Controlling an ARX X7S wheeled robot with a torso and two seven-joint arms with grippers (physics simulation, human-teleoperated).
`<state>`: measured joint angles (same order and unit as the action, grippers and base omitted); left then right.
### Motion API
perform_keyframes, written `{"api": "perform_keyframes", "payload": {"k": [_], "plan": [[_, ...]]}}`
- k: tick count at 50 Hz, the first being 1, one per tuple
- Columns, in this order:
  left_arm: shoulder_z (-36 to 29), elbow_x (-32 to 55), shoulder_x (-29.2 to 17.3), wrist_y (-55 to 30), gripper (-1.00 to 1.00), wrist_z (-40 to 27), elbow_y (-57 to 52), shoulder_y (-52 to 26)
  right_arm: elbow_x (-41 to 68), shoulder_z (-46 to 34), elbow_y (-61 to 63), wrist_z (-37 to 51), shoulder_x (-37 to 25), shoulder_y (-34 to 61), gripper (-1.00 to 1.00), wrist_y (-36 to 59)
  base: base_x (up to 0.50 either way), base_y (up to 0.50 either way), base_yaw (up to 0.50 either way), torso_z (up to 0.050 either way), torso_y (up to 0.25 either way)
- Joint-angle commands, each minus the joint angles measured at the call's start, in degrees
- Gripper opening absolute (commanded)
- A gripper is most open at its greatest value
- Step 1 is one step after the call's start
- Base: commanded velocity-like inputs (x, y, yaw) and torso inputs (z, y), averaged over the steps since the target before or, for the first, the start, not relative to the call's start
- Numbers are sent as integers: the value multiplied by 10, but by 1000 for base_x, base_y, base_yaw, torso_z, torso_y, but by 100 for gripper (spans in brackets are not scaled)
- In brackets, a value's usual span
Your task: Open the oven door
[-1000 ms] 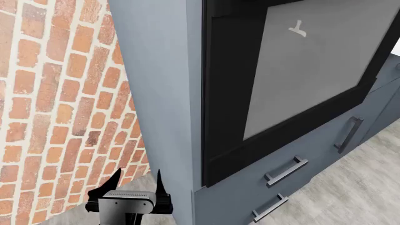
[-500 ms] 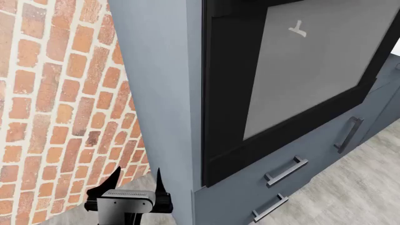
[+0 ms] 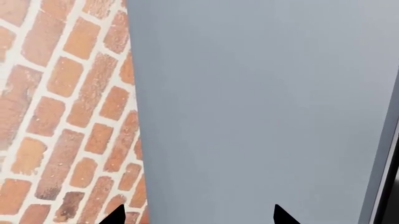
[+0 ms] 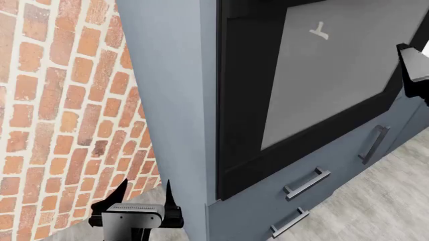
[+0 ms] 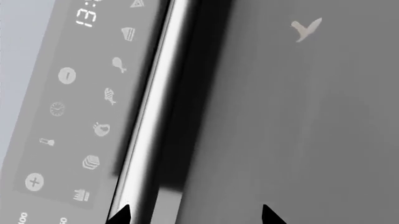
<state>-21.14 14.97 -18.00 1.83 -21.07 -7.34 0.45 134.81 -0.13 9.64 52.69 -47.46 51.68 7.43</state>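
The oven door (image 4: pixel 322 80), a glossy black frame around a grey glass window, is closed in the tall blue-grey cabinet (image 4: pixel 174 100). In the right wrist view the door (image 5: pixel 299 116) fills the frame, with its shiny bar handle (image 5: pixel 149 121) beside the control panel (image 5: pixel 74 112). My right gripper (image 5: pixel 194 215) is open, close in front of the door, one fingertip over the handle. Part of it shows at the head view's right edge as a dark shape (image 4: pixel 412 70). My left gripper (image 4: pixel 145 188) hangs low beside the cabinet's side panel (image 3: pixel 262 107), open and empty.
A brick wall (image 4: pixel 60 110) stands to the left of the cabinet. Below the oven door are blue-grey drawer fronts with bar handles (image 4: pixel 306 183), (image 4: pixel 290 223) and a vertical handle (image 4: pixel 373 144). Light wood-look floor (image 4: pixel 375 211) lies at the lower right.
My right gripper has come into the head view at the right edge, in front of the door. The left gripper has hardly moved. The door stays closed.
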Motion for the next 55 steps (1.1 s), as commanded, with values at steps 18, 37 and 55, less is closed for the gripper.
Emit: {"api": "perform_keyframes", "payload": {"k": [18, 37, 55], "plan": [[-2, 2, -4, 0, 100, -5, -2, -1, -15, -85, -77, -22, 51, 119, 100, 49, 0, 0, 0, 0, 0], [-4, 3, -8, -3, 100, -10, -4, -3, -21, -110, -111, -36, 71, 161, 100, 70, 0, 0, 0, 0, 0], [-5, 5, -10, -4, 100, -12, -4, -4, -37, -146, -164, -48, 109, 206, 100, 83, 0, 0, 0, 0, 0]]}}
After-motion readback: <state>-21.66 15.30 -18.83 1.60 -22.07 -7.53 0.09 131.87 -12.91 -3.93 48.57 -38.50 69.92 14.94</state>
